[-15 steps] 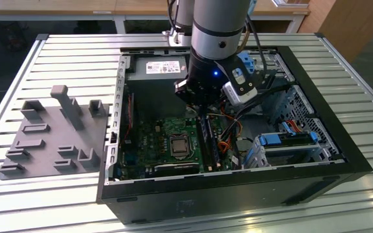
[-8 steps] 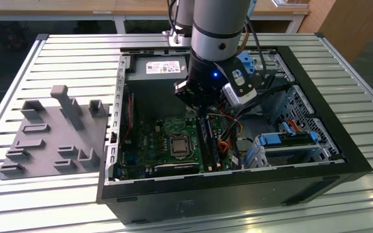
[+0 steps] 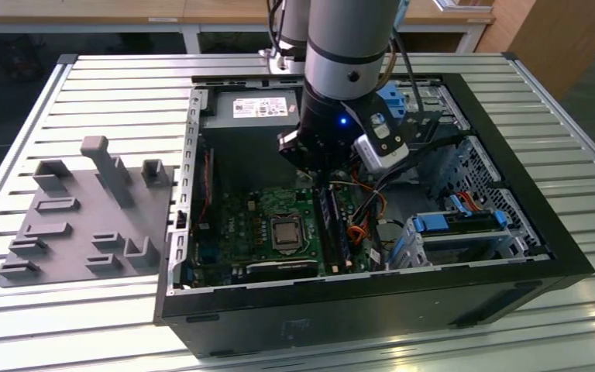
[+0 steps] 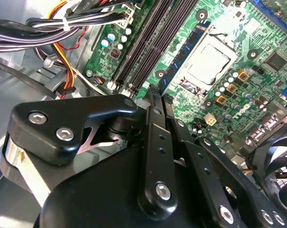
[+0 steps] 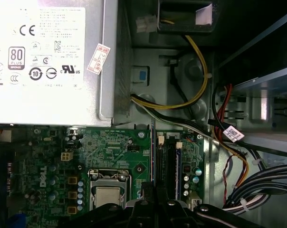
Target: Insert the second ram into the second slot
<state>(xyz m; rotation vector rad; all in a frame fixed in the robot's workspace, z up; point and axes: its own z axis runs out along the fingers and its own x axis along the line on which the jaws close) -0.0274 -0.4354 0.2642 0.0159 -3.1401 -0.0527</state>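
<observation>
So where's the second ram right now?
The second ram is held edge-on in the gripper over the motherboard. In the second wrist view it runs between the CPU socket and the black memory slots.

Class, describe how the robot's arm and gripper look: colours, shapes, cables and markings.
The arm is a grey tube with a black band, a small blue light and black cables alongside. The gripper is black, its fingers flat links with silver screws.
</observation>
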